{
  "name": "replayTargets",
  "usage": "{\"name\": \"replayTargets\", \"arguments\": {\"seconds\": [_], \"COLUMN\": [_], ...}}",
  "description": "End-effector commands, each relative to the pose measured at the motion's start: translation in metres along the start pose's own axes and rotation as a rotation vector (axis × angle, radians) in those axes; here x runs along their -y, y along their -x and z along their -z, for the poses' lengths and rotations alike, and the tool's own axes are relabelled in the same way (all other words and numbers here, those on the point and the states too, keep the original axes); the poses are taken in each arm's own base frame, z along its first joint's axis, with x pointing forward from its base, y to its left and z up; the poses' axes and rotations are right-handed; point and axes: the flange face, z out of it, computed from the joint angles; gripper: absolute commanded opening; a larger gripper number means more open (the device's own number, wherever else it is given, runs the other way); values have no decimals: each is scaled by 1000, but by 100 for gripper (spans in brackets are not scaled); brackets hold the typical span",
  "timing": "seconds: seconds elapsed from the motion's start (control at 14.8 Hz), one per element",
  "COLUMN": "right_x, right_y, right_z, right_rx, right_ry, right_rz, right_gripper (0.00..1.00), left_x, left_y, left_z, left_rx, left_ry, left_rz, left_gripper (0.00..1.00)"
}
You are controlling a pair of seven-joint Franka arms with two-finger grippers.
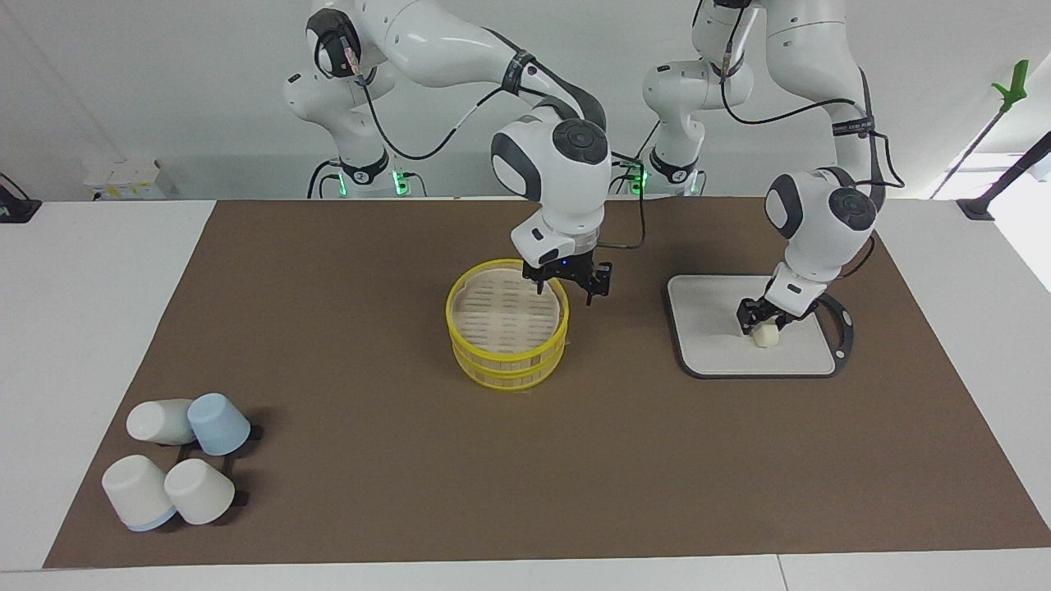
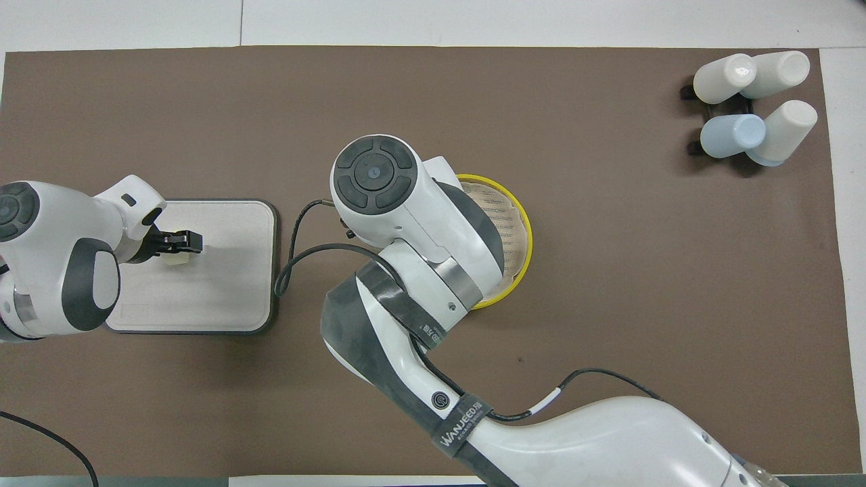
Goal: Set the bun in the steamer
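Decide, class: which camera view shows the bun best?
The facing view: the bun shows on the grey board, under the left gripper. In the overhead view, the gripper covers most of it.

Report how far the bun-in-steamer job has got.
Done: nothing is in the steamer yet; it is open. In hand: the left gripper is down on the bun, fingers against its sides, on the grey board. The right gripper is open at the steamer's rim. Left: lifting the bun, carrying the bun across and placing it inside.
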Motion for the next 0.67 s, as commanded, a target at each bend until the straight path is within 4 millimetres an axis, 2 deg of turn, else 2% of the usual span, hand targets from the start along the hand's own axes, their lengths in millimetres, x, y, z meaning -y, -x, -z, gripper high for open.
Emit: {"name": "replayTargets", "arguments": {"seconds": [0.0, 0.07, 0.2, 0.4, 0.61], "right_x": [11, 17, 16, 15, 13], "right_y": [0, 6, 14, 13, 10], "right_z": [-15, -15, -27, -31, -34], "right_rx": [-41, -63, -55, -50, -47], "right_ry": [15, 9, 30, 33, 22], "right_rz": [20, 44, 142, 156, 151], "right_gripper": [94, 94, 94, 94, 92], "left_x": [3, 3, 3, 1, -6], "left_y": [2, 2, 0, -4, -21], "left_z": [-3, -3, 0, 7, 45], "left_rx": [-14, -11, -12, -16, 30], "left_ry": [9, 9, 9, 24, 46], "left_rz": [-1, -1, 1, 16, 21], "left_gripper": [32, 32, 31, 31, 31]}}
